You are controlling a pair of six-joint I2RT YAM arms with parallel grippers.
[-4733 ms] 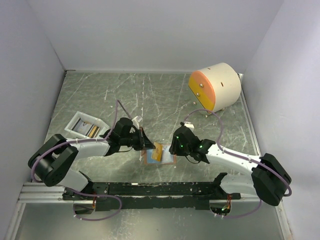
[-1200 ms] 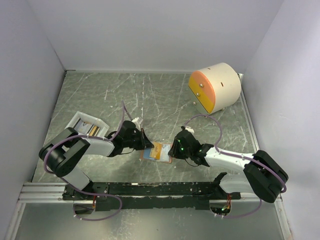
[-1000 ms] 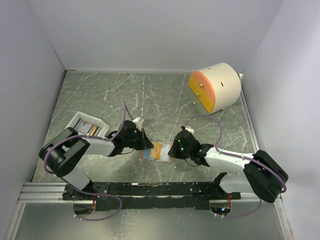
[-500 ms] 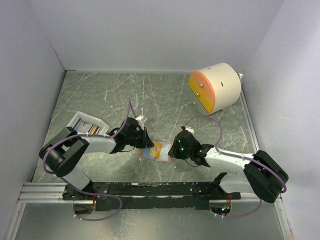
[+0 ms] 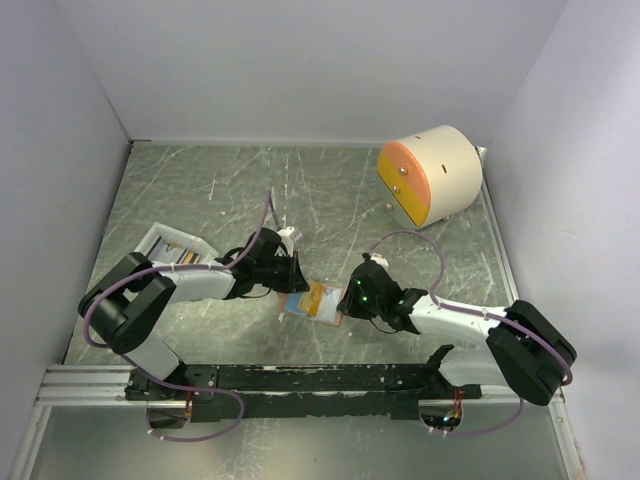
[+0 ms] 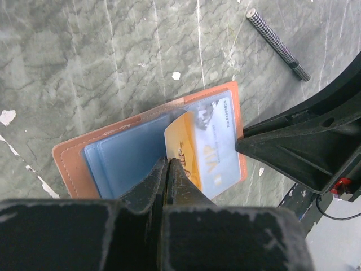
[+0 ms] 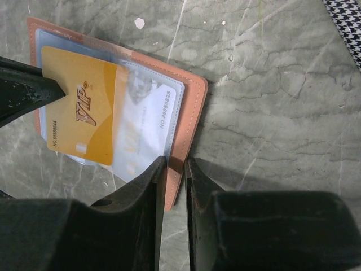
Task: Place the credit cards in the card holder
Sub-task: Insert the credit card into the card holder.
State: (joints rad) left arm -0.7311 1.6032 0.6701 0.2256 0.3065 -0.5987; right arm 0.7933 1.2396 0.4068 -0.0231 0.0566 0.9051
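Closed tight, the left gripper (image 6: 168,161) has the left edge of the orange card (image 6: 181,144) pinched between its jaws. The right gripper (image 7: 176,165) shows a narrow gap between its jaws, and the right edge of the card holder (image 7: 194,99) lies in that gap. We cannot tell whether it pinches that edge or merely bears down beside it.

We find the card holder lying open and flat on the table (image 5: 330,200), towards the near middle, between the two grippers. Only a narrow strip at the orange card's right edge sits under the clear pocket (image 7: 163,121) on the holder's right side, over a pale card (image 7: 151,99) already lodged there. The rest of the orange card is exposed. A white tray (image 5: 150,240) to the left appears to hold further cards.

We judge the step in hand to be seating the orange card in its pocket, and it is incomplete. The next move calls for a low, level push to the right along the card's length, with the holder kept from sliding. Should the tip ride up over the card's edge, the push would be lost.
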